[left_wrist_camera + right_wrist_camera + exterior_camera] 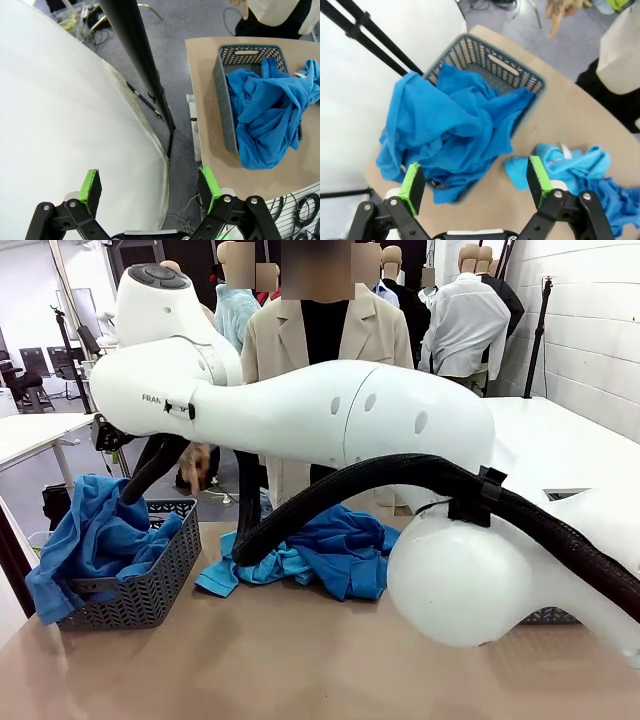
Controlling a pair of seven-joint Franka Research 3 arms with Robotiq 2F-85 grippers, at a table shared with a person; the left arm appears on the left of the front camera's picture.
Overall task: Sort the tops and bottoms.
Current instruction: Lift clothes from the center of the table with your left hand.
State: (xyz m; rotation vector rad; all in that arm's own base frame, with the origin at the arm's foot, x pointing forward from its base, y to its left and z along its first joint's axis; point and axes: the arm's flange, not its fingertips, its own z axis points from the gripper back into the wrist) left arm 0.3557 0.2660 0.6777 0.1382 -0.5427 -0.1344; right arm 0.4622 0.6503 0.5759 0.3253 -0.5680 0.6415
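Right tool (475,181) jaws wide, empty, above dark grey slatted plastic basket (506,64); left tool (149,186) likewise open. Royal blue soft shirt (447,125) overhangs basket rim, may slide out. Beyond, tangled sky-blue and royal tops (580,167) on tan surface (560,115): one pinch could drag both

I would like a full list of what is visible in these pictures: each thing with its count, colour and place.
baskets: two, grey, one on the table's left part, one on its right, mostly hidden behind the arm.
shirt in the left basket: at least one, royal blue, hanging over the rim.
shirts on the table: a heap, royal and sky blue, mid-table beside the left basket; count unclear.
table: one, light brown.
person: one, beige coat, at the far side.
arm links: white, with black hose, near the front camera.
left gripper: black, green pads, open, empty, off the table's edge.
right gripper: same colours, open, empty, above the left basket.
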